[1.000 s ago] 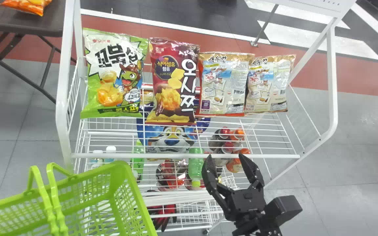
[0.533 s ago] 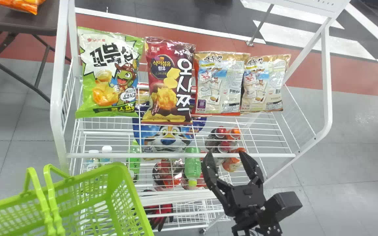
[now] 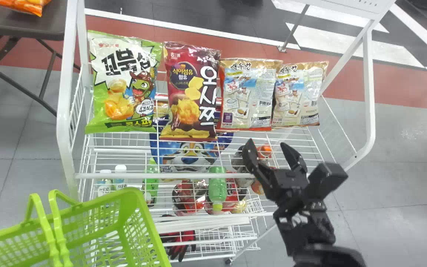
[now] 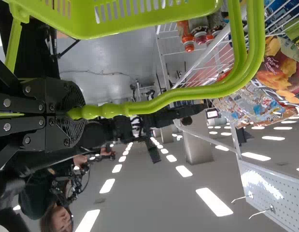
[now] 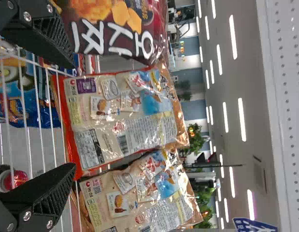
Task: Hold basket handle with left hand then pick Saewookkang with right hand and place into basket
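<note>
Right hand (image 3: pixel 267 142) wide open and empty, pointing forward at two Saewookkang (image 3: pixel 248 94) bags, tops up, long sides upright on the rack (image 3: pixel 370 92)! Left hand (image 4: pixel 74 113) grips the basket handle (image 4: pixel 159 102).

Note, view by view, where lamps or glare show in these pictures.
Head view: a pale sheen on the grey floor; left wrist view: rows of bright ceiling lights, glare on the perforated panel; right wrist view: ceiling lights again, glints on the Saewookkang bags.

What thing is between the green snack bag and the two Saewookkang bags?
One dark red snack bag is between them, as the head view shows.
</note>
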Controlling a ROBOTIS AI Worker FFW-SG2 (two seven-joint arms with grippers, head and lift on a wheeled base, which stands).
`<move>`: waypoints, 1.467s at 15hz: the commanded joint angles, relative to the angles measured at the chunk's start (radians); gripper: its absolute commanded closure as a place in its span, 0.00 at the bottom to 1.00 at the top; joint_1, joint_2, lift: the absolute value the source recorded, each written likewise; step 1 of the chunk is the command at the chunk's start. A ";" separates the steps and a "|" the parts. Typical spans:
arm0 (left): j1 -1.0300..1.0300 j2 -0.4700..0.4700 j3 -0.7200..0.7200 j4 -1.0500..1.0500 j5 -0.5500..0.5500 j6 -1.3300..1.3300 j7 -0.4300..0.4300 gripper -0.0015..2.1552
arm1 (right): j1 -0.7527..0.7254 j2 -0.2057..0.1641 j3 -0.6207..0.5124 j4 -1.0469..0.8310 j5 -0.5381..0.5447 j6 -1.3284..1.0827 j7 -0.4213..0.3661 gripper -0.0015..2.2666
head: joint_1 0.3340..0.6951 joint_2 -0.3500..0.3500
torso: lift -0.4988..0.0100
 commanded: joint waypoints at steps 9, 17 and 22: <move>-0.028 0.026 -0.029 -0.006 -0.017 0.032 -0.010 1.00 | -0.381 -0.037 -0.045 0.105 0.055 0.427 0.003 0.04 | 1.00 0.00 | 0.95; -0.044 0.032 -0.029 0.001 -0.020 0.032 -0.010 1.00 | -0.499 -0.074 0.081 0.220 0.133 0.507 0.007 0.15 | 1.00 0.08 | 0.95; -0.050 0.034 -0.029 0.011 -0.022 0.032 -0.010 1.00 | -0.499 -0.075 0.072 0.220 0.139 0.544 -0.020 0.89 | 1.00 0.10 | 0.95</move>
